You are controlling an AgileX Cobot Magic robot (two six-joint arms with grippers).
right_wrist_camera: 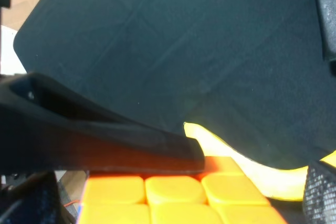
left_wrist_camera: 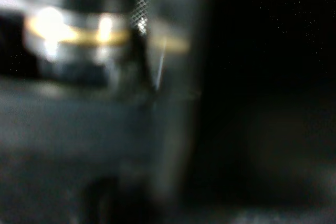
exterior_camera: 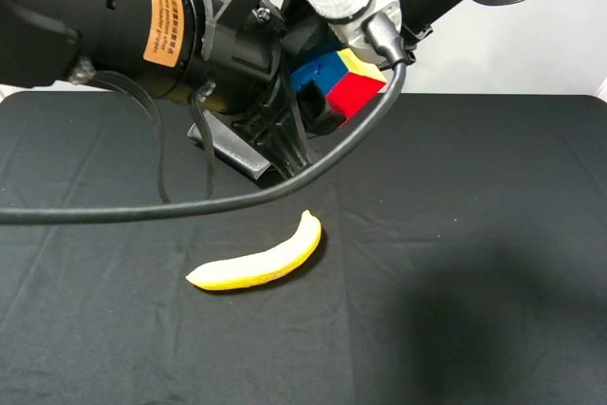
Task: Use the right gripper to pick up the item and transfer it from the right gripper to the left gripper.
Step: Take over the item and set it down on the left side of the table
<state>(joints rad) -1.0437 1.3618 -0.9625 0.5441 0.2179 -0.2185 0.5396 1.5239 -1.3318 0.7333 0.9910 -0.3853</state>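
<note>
The puzzle cube (exterior_camera: 347,81), showing blue, yellow and red faces, hangs in the air above the black table, between the two arms. My right gripper (exterior_camera: 358,62) comes in from the upper right and is shut on it. In the right wrist view the cube's yellow-orange tiles (right_wrist_camera: 178,198) sit between my fingers, with one textured pad (right_wrist_camera: 320,195) at the edge. My left gripper (exterior_camera: 313,109) reaches in from the left, and one black finger (right_wrist_camera: 105,140) lies against the cube. Its grip is hidden. The left wrist view is a dark blur.
A yellow banana (exterior_camera: 261,261) lies on the black cloth (exterior_camera: 474,234) below the cube and also shows in the right wrist view (right_wrist_camera: 252,169). A thick black cable (exterior_camera: 142,211) loops across the left of the exterior view.
</note>
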